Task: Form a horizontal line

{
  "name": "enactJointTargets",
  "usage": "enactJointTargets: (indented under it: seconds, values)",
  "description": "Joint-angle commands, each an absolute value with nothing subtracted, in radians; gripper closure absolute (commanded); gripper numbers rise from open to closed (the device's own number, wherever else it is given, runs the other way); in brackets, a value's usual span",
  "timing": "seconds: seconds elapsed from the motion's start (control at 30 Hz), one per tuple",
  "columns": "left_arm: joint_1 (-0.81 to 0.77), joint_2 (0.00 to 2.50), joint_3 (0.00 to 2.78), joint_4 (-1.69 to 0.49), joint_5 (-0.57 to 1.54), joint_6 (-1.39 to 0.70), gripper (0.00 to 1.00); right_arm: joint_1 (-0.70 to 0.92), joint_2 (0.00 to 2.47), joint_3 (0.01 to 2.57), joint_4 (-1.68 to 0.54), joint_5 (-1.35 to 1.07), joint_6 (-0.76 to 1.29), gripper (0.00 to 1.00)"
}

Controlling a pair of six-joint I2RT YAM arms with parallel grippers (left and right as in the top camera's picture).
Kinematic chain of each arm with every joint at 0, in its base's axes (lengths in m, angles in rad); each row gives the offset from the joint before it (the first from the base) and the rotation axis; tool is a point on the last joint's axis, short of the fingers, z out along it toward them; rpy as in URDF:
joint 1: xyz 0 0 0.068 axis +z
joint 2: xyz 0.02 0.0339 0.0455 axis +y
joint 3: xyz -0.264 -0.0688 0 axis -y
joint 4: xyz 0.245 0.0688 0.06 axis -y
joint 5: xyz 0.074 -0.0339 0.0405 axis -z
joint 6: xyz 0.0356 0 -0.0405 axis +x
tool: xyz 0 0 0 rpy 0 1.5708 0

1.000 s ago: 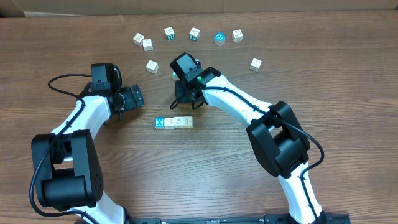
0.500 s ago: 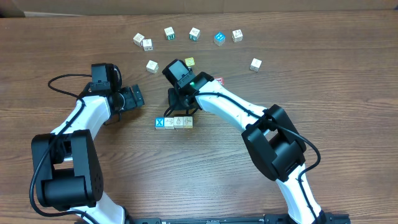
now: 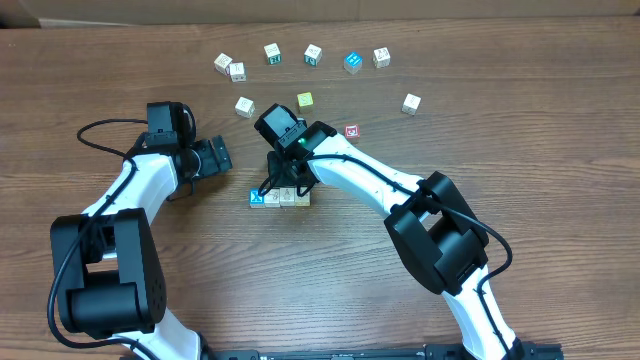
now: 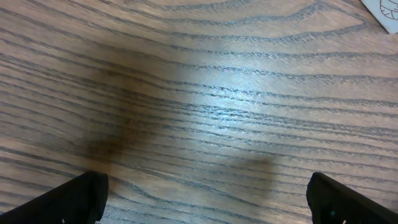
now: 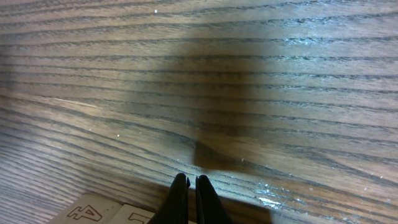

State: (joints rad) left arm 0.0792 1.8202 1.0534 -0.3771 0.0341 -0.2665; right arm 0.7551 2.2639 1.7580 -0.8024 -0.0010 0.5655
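Swinging down and leftward since a second ago in the overhead view, the right gripper [image 3: 282,186] clearing the yellow-green wooden cube [image 3: 305,100] and the red-faced wooden cube [image 3: 351,131]. Hovering now, jaws pinched together, at the row of four small wooden letter cubes [image 3: 300,197], with the blue cube with white X [image 3: 256,199] just left of the jaws. Holding the left gripper [image 3: 218,158] spread wide, well apart from the row.

Left wrist: showing wide jaws over the bare brown wooden table [image 4: 205,93].

Right wrist: showing the fingers [image 5: 181,199] pressed tight together, with a pale cream cube [image 5: 93,211] peeking in just beside them.

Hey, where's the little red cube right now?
In the overhead view, the red cube lies right of centre, just past the right arm, down-right of the yellow-green cube.
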Motion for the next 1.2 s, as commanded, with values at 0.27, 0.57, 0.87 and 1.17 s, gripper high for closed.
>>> enactJointTargets:
  seconds: [0.27,0.57,0.87,1.17]
  values:
    - [0.078,1.833,1.049,-0.377,0.042,-0.276,0.01,0.758,2.268,1.753,-0.81,-0.029,0.58,0.96]
    - [0.078,1.833,1.049,-0.377,0.042,-0.276,0.0,0.758,2.268,1.753,-0.815,-0.033,0.58,0.96]
    - [0.078,1.833,1.05,-0.377,0.042,-0.276,0.0,0.759,2.268,1.753,-0.822,-0.047,0.58,0.96]
    - [0.078,1.833,1.049,-0.377,0.042,-0.277,0.0,0.758,2.268,1.753,-0.822,-0.047,0.58,0.96]
